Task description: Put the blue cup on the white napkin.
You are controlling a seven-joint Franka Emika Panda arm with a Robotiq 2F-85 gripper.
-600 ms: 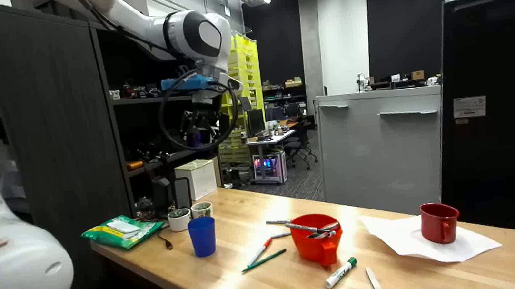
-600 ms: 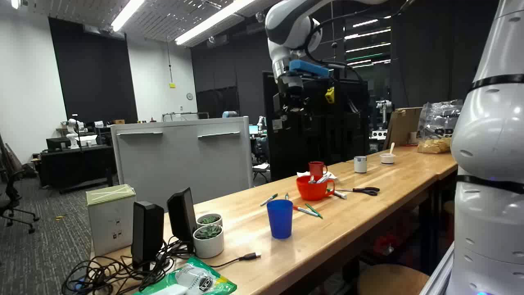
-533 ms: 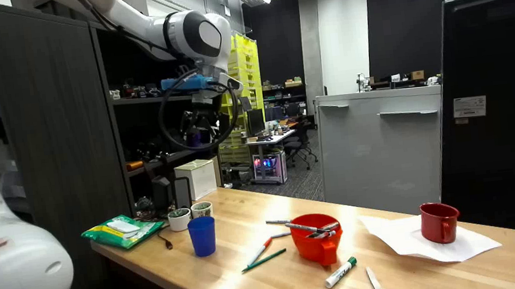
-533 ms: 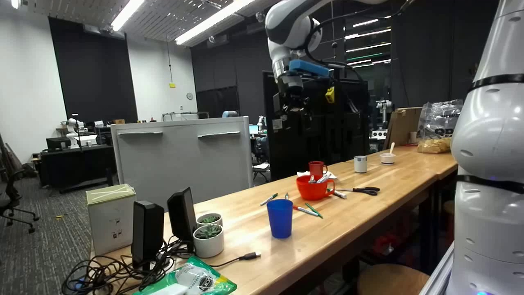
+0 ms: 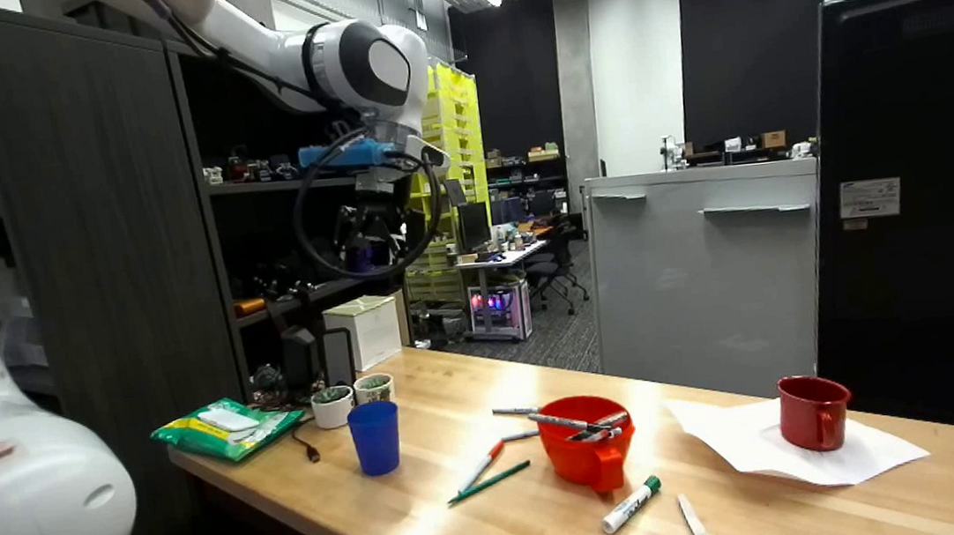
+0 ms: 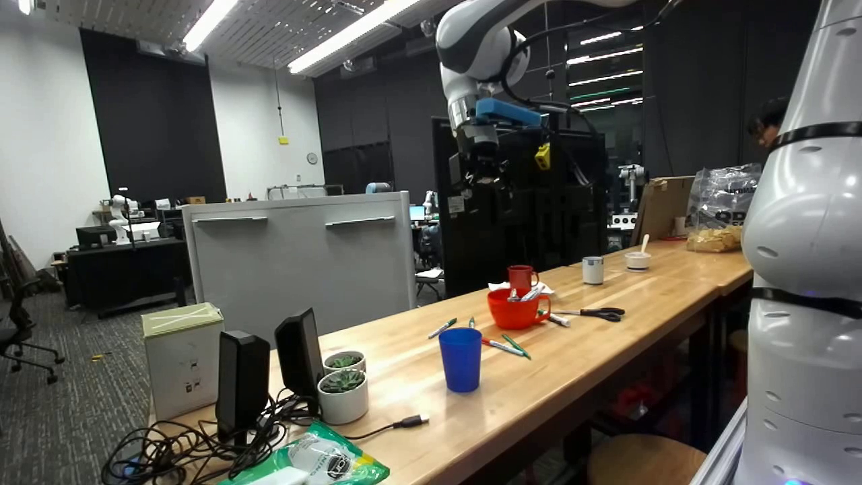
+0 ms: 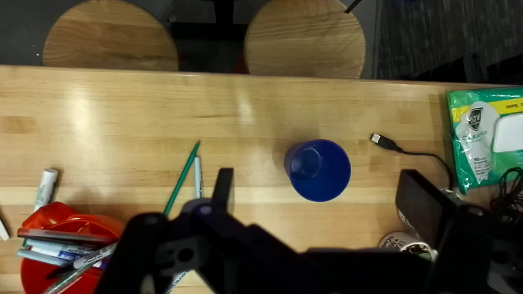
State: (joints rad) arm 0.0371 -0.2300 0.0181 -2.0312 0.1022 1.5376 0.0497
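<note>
The blue cup (image 5: 375, 438) stands upright on the wooden table, and it also shows in an exterior view (image 6: 460, 362). In the wrist view the blue cup (image 7: 327, 173) is seen from above, its open mouth up. The white napkin (image 5: 739, 437) lies farther along the table with a dark red cup (image 5: 814, 414) on it. In an exterior view the napkin (image 6: 497, 286) is mostly hidden; it is out of the wrist view. My gripper (image 7: 317, 179) is open and empty, high above the table, with its fingers wide apart on either side of the cup in the wrist view.
A red bowl (image 5: 581, 456) full of pens stands between cup and napkin. Loose pens, a marker (image 5: 631, 506) and scissors (image 6: 603, 313) lie around it. Potted plants (image 6: 343, 397), speakers (image 6: 242, 384), a cable plug (image 7: 384, 142) and a green wipes pack (image 5: 228, 428) are near the cup.
A person's head has appeared at the right behind the clear bag in an exterior view. The arm, gripper, cup and napkin show no visible movement.
</note>
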